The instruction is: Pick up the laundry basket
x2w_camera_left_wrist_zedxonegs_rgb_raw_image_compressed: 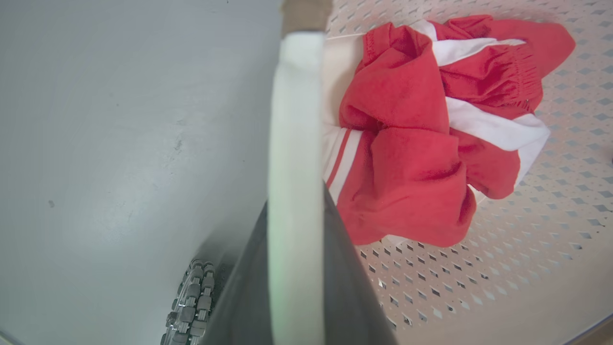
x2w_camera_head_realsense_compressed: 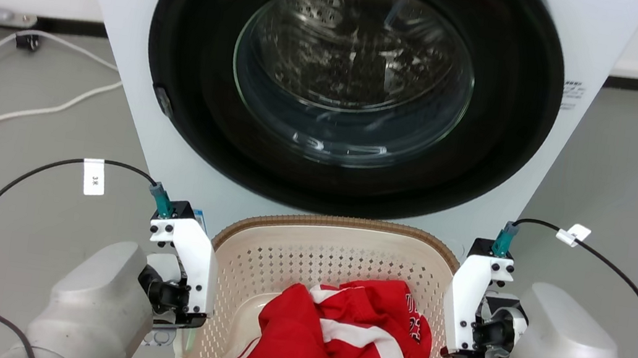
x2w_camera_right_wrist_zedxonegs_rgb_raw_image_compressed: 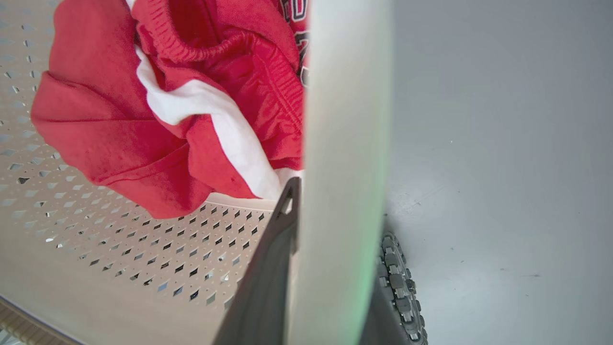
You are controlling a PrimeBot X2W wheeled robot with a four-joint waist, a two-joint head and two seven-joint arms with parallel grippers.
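Sitting low just in front of the closed washer (x2w_camera_head_realsense_compressed: 124,52), the laundry basket (x2w_camera_head_realsense_compressed: 338,222) in the head view holds a heaped red-and-white garment (x2w_camera_head_realsense_compressed: 334,337), with the left gripper (x2w_camera_head_realsense_compressed: 179,284) and right gripper (x2w_camera_head_realsense_compressed: 475,332) flanking its opposite sides, likely so the load comes up level. Along the left wrist view, a white side handle (x2w_camera_left_wrist_zedxonegs_rgb_raw_image_compressed: 294,143) runs between two dark fingers (x2w_camera_left_wrist_zedxonegs_rgb_raw_image_compressed: 352,287) pressing it from both sides, so that gripper looks clamped on the basket. From the right wrist view the opposite handle (x2w_camera_right_wrist_zedxonegs_rgb_raw_image_compressed: 345,143) is pinched likewise, though I cannot tell whether the basket has left the floor (x2w_camera_right_wrist_zedxonegs_rgb_raw_image_compressed: 503,167).
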